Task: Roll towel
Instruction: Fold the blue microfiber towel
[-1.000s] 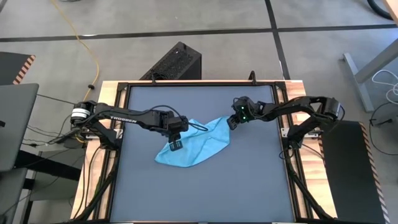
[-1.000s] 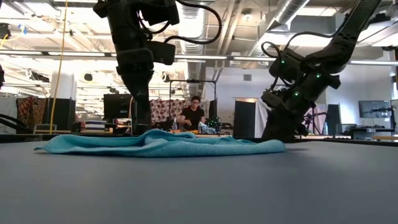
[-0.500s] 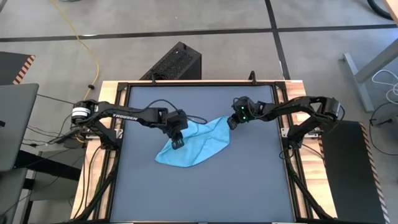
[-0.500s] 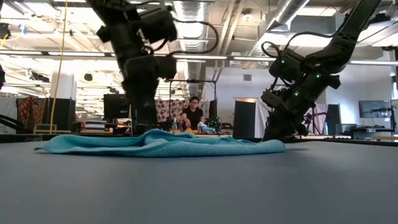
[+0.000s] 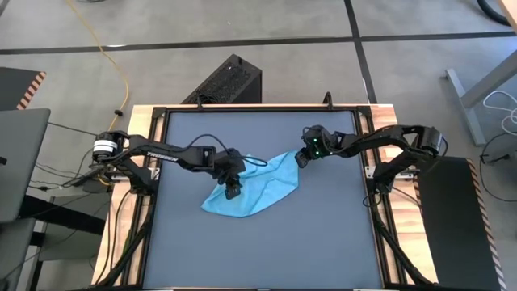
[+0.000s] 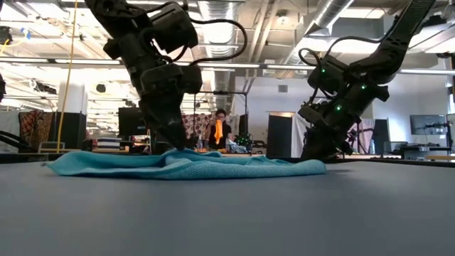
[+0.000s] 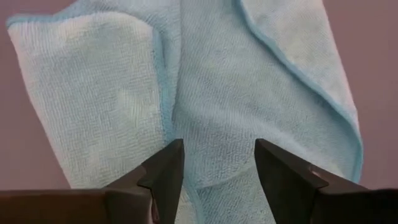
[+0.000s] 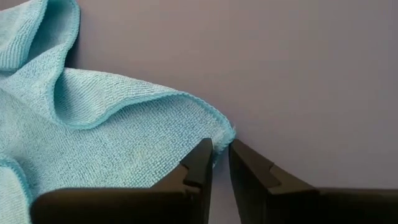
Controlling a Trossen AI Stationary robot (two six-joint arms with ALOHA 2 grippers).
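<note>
The towel (image 5: 252, 187) looks soft and floppy — best grabbed by a corner. The right gripper (image 8: 221, 155) pinches one; the left gripper (image 7: 217, 163) is spread above it.

Overhead view evenly lit, diffuse; matte dark grey table (image 5: 266, 234) shows no glare, only a faint soft shadow under the crumpled sky-blue cloth towel (image 5: 258, 187). Low view backlit: bright ceiling strip lights (image 6: 227, 65) toward 12 o'clock leave both arms as near-silhouettes; the room behind is soft, the person there blurred. Wrist views sharp on towel weave; the near dark fingers (image 7: 165, 171) slightly soft. Table reads purplish there.
</note>
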